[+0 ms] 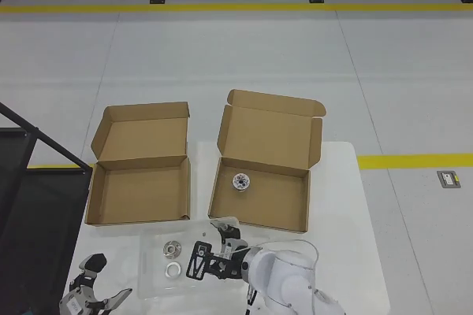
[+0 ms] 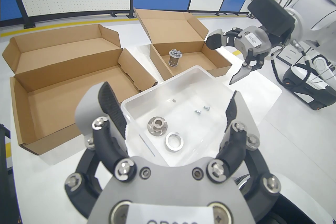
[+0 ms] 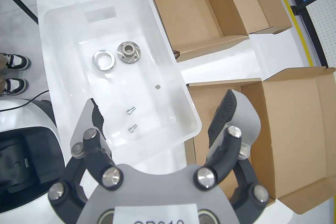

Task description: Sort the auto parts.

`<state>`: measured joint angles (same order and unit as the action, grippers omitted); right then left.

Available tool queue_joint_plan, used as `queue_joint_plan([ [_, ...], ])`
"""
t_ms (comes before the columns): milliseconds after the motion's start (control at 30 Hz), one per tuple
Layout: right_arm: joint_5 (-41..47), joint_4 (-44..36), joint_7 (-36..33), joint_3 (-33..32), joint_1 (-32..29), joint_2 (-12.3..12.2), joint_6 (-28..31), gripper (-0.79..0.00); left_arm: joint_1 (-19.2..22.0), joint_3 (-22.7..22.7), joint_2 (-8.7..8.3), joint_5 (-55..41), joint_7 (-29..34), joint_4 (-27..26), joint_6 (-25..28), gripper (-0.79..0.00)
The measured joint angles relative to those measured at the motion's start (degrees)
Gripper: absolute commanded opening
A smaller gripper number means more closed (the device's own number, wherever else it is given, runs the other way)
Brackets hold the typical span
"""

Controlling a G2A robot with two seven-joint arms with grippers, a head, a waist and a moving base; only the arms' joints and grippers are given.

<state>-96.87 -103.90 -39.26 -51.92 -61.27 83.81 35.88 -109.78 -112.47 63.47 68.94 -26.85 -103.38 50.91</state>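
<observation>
Clear plastic formed the tray (image 3: 141, 70) at the near middle of the worktop (image 1: 339, 236), and it held the unsorted parts: a flanged hub (image 3: 128, 51) with a plain ring (image 3: 103, 61) just beside it toward the left end, and two small bolts (image 3: 130, 110) nearer the right end. Loose in one shallow tray, each probably stayed easy to take from above.

The right claw (image 3: 161, 99) hung spread and empty over the tray's right end and the near edge of the right box (image 1: 276, 197), seemingly lined up for the bolts. The left claw (image 2: 170, 89), also spread and empty, hovered off the tray's near left corner, facing the hub and ring.

Beyond the tray lay two open cardboard boxes side by side. The left box (image 1: 138, 193) was bare, while the right box had one ribbed metal part (image 2: 174, 57) standing on its floor, so sorting looked barely begun. The tray's walls and the boxes' near walls were what a carried part would have to clear.
</observation>
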Motion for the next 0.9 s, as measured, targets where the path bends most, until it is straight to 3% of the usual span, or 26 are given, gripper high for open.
queue_joint_plan([
  [200,-1.2,1.0,0.1,1.0,0.3,0.0,0.8,0.0,0.0,0.0,0.0,0.0,0.0,0.0,0.0,0.0],
  [333,-5.7,3.7,-2.4,6.3,3.7,0.6,5.2,0.0,0.0,0.0,0.0,0.0,0.0,0.0,0.0,0.0],
  [433,-6.5,6.0,-6.0,9.4,5.9,1.5,4.8,0.0,0.0,0.0,0.0,0.0,0.0,0.0,0.0,0.0],
  [567,-3.5,10.1,-11.8,11.4,8.9,3.2,0.6,-0.406,0.0,0.0,0.0,0.0,0.0,0.0,0.0,0.0],
  [900,1.8,19.2,-18.4,15.5,15.2,6.0,3.7,-0.403,0.0,0.0,0.0,0.0,0.0,0.0,0.0,0.0],
])
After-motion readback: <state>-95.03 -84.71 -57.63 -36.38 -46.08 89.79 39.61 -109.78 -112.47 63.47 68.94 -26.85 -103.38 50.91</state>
